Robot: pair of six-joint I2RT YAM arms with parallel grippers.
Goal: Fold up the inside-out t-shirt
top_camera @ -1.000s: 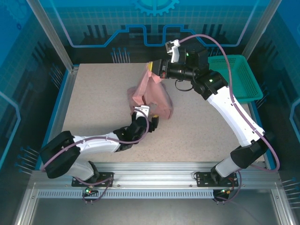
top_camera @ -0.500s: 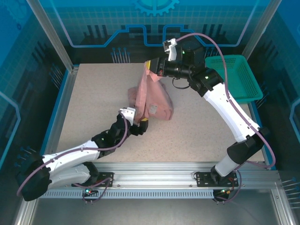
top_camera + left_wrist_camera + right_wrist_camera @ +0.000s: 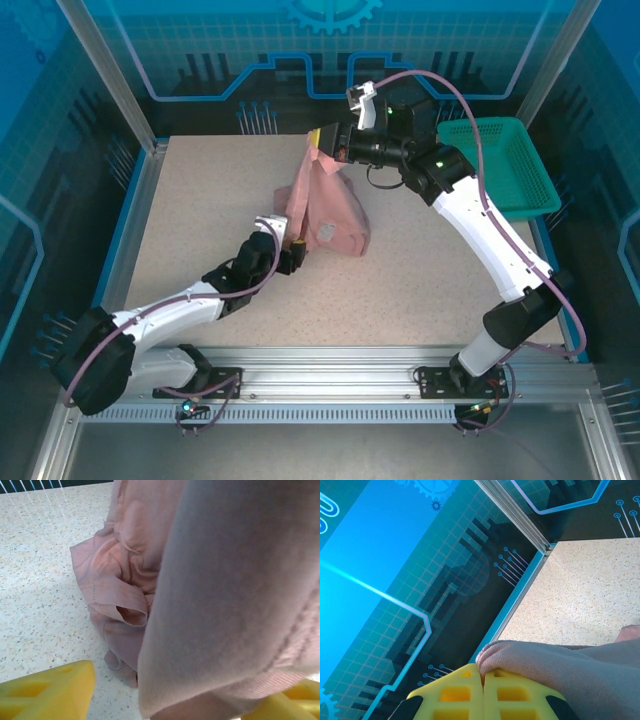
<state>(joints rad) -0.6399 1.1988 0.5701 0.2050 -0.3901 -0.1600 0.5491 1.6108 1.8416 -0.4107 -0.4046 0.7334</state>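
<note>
The inside-out t-shirt (image 3: 330, 205), salmon pink, hangs bunched from my right gripper (image 3: 321, 148) and trails down onto the table. In the right wrist view the yellow fingers (image 3: 520, 695) are pressed together on a rolled edge of the t-shirt (image 3: 560, 662). My left gripper (image 3: 291, 250) sits low at the shirt's near-left bottom edge. In the left wrist view its yellow fingers (image 3: 47, 692) stand wide apart, and a hanging fold of the t-shirt (image 3: 225, 595) drops between them; the left finger is clear of the cloth. More crumpled cloth with a stitched hem (image 3: 107, 587) lies on the table behind.
A teal mesh basket (image 3: 505, 165) stands at the back right, just beyond the right arm. The speckled table (image 3: 200, 200) stretches to the left, bordered by a blue rim and metal frame posts (image 3: 110, 75).
The left arm swung out and its gripper slid left along the shirt's bottom edge. The right gripper kept the held edge almost in place.
</note>
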